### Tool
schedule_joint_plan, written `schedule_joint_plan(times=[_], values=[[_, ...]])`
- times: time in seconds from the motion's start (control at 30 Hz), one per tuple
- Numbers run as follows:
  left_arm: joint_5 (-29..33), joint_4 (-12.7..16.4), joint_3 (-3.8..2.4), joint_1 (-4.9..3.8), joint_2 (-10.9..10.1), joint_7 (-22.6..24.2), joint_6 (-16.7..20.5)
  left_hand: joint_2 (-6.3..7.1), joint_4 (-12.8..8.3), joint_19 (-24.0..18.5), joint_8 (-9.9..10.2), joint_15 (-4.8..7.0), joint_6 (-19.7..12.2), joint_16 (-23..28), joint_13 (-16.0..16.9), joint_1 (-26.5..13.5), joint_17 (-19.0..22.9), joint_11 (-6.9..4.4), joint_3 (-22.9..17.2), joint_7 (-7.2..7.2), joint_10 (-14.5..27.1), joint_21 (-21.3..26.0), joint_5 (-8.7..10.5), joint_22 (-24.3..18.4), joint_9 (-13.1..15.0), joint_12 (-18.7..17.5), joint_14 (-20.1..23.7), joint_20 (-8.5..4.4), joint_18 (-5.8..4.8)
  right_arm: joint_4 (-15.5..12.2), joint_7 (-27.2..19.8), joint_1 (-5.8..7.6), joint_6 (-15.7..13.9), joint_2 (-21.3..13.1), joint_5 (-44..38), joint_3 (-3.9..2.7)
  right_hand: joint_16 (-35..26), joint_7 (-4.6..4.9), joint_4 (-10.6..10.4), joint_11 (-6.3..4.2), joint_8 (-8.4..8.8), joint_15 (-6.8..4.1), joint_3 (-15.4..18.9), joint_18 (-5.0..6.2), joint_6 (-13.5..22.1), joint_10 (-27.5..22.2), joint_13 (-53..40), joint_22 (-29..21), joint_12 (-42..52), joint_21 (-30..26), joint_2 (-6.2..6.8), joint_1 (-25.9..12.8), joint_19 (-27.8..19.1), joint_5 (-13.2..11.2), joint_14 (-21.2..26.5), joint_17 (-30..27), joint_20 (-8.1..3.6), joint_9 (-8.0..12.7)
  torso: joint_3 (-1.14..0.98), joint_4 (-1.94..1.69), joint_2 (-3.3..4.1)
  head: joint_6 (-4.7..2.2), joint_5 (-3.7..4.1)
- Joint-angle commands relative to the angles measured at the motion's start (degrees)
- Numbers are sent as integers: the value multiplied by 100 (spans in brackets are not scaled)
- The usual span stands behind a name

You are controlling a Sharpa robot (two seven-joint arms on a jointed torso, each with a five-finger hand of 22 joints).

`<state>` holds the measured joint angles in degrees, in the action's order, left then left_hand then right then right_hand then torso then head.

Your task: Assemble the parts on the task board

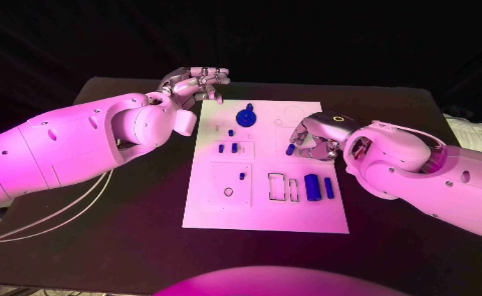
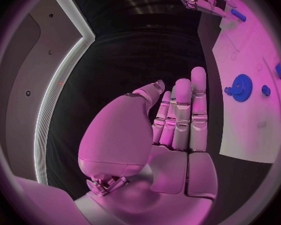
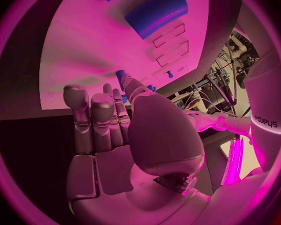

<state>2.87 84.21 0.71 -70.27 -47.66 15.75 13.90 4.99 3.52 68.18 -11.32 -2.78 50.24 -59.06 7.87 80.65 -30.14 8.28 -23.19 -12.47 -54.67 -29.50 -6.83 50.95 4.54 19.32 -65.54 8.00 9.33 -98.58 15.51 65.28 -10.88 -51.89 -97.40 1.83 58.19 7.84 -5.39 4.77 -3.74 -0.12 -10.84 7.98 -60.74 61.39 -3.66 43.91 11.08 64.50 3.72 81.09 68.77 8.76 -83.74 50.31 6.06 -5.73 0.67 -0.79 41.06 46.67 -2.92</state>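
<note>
— How many boards on the worktop (image 1: 120, 212)?
— One white task board (image 1: 266, 216), and two hands over it: the left hand (image 1: 193, 84) and the right hand (image 1: 313, 137).
— And the blue parts?
— One gear (image 1: 247, 116). Two larger cylinders (image 1: 313, 188) side by side. About five small pegs (image 1: 223, 148), though they are too small to count surely.
</note>
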Motion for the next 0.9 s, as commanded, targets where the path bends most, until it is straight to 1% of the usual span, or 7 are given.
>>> schedule_joint_plan(times=[0.03,0.27,0.4,0.67,0.77,0.83,0.9], values=[[-30,6,-4,-1,8,0,-117,22,-9,-8,-20,-7,-43,9,6,-50,8,-15,31,-15,40,25,-22,-5,-8,20,27,27,110,1,-102,-12,89,29,26,4,35,-3,-1,-8,-35,-3,-61,49,-44,72,-2,24,36,34,-7,84,39,-27,-62,21,-3,-1,-3,0,-2,6,11],[-31,4,-4,-1,6,-9,-123,25,-12,-8,-29,-9,-56,9,6,-49,12,-13,36,-18,54,28,-22,-9,-9,28,30,28,110,51,-120,-19,64,97,71,9,60,-2,-12,-13,-32,-10,-90,47,-62,101,2,45,31,51,-22,99,54,-31,-67,47,-9,0,-1,-3,-4,6,10],[-31,3,-4,-1,6,-13,-126,25,-12,-8,-29,-9,-56,9,6,-49,12,-13,36,-18,54,28,-22,-9,-9,28,30,28,110,71,-134,-30,48,153,94,12,70,-1,-13,-12,-27,-13,-100,49,-60,97,5,43,22,51,-25,106,54,-33,-68,58,-13,2,-5,-1,0,8,-5],[-31,5,-4,-1,4,-29,-144,25,-12,-8,-34,-9,-61,8,6,-50,14,-11,39,-19,60,30,-22,-11,-9,33,31,29,110,94,-104,-42,75,205,97,14,76,10,-21,-7,-18,-15,-120,48,-58,89,9,48,2,57,-27,115,59,-42,-67,64,-20,7,3,-1,-4,21,1],[-31,7,-4,-1,3,-37,-155,22,-7,-8,-40,-11,-66,8,6,-57,17,-9,43,-20,66,32,-22,-13,-9,40,33,30,109,100,-42,-45,95,209,27,15,149,9,-23,-23,-59,-30,-200,35,-164,195,-3,120,19,104,-79,169,97,-58,-82,144,-32,-10,3,-2,-1,27,0],[-31,6,-4,-1,3,-40,-161,21,-4,-9,-47,-13,-74,8,6,-62,20,-7,47,-22,75,35,-22,-16,-10,46,36,32,108,94,19,-51,91,210,-70,15,368,-33,23,-73,-140,-77,-347,-9,-341,409,-22,384,71,271,-152,292,230,-280,-141,387,-68,-47,1,0,-2,29,-3],[-34,6,-4,-1,4,-41,-166,21,-3,-10,-48,-13,-75,8,6,-62,20,-7,48,-22,76,36,-22,-17,-10,47,37,32,108,88,69,-57,80,209,-143,15,536,-73,68,-124,-198,-111,-470,-45,-463,566,-37,599,102,407,-194,377,334,-399,-182,572,-101,-76,0,-1,-5,32,-2]])
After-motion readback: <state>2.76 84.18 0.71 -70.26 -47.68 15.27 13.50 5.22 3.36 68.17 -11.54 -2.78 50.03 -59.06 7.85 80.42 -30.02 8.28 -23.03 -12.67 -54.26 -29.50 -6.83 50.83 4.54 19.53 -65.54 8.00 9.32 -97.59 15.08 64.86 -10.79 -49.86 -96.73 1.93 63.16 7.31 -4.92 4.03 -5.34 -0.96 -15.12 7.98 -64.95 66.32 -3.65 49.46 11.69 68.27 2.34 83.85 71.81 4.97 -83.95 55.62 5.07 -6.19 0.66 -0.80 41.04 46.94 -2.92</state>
